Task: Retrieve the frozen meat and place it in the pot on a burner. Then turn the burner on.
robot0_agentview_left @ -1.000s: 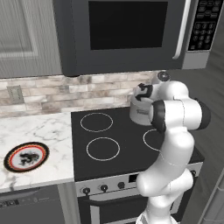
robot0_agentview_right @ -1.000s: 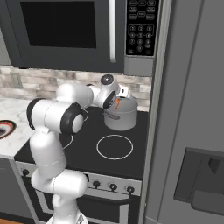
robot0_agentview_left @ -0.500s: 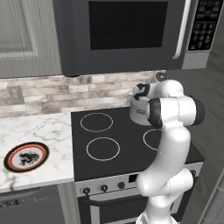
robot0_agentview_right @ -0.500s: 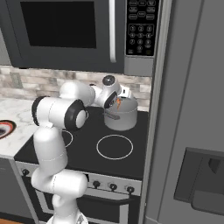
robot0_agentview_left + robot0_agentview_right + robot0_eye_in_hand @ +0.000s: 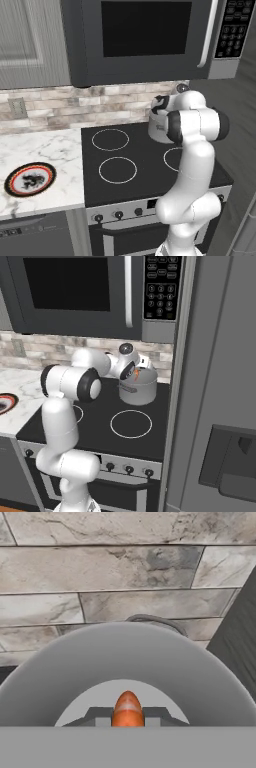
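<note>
Orange-tan frozen meat is being pinched between the two dark fingertips, which are pressed in on it from either side, its rounded end sticking up between them in the hand view. The gripper is being held just over the rim of the pot, and a sliver of orange is seen there in the right base view; whether the meat is touching the pot's floor cannot be told.

Smooth grey metal walls are curving around the meat on all sides in the hand view, with a thin loop of handle showing beyond the far rim. The pot, short and wide, is sitting on the rear right burner of the flat black stove top. It is standing near the stone-tile backsplash and just beside the tall grey fridge panel that is bounding the stove's right edge. A dark microwave is hanging above, well apart from the pot's rim.

Three white burner rings are lying bare: the rear left, the front left and the front right. A row of small dark knobs is set along the stove's front face.

On the marbled white counter to the left, a round plate with a black-and-red rim is resting, well apart from the stove.
</note>
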Robot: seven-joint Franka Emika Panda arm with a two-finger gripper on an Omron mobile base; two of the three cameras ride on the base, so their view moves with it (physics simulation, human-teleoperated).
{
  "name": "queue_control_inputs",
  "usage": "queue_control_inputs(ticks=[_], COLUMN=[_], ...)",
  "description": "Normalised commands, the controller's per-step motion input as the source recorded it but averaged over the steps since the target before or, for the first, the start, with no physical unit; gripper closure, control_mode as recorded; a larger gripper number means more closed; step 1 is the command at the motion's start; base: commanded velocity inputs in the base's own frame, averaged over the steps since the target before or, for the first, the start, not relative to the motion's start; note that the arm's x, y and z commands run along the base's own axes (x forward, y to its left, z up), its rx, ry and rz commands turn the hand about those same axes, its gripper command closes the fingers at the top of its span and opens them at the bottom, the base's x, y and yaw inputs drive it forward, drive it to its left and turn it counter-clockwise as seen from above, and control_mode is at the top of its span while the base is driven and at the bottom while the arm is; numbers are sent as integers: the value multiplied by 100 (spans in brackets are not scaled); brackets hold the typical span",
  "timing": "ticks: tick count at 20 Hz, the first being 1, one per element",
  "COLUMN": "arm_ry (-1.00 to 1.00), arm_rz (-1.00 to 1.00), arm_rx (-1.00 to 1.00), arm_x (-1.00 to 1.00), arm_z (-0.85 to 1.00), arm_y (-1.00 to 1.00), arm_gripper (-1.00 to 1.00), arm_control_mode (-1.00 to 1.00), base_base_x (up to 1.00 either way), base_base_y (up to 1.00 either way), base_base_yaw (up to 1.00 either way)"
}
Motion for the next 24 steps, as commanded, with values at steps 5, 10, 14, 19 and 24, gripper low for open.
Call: queue_control_inputs(ticks=[5, 10, 14, 19, 24], arm_ry=[0, 0, 0, 0, 0], arm_rz=[0, 0, 0, 0, 0], arm_rx=[0, 0, 0, 0, 0], arm_x=[12, 7, 2, 0, 6], arm_z=[-12, -15, -18, -15, -9], arm_y=[0, 0, 0, 0, 0], arm_gripper=[100, 100, 100, 100, 100], arm_control_mode=[-100, -100, -100, -100, -100], base_base_x=[0, 0, 0, 0, 0], base_base_y=[0, 0, 0, 0, 0], base_base_yaw=[0, 0, 0, 0, 0])
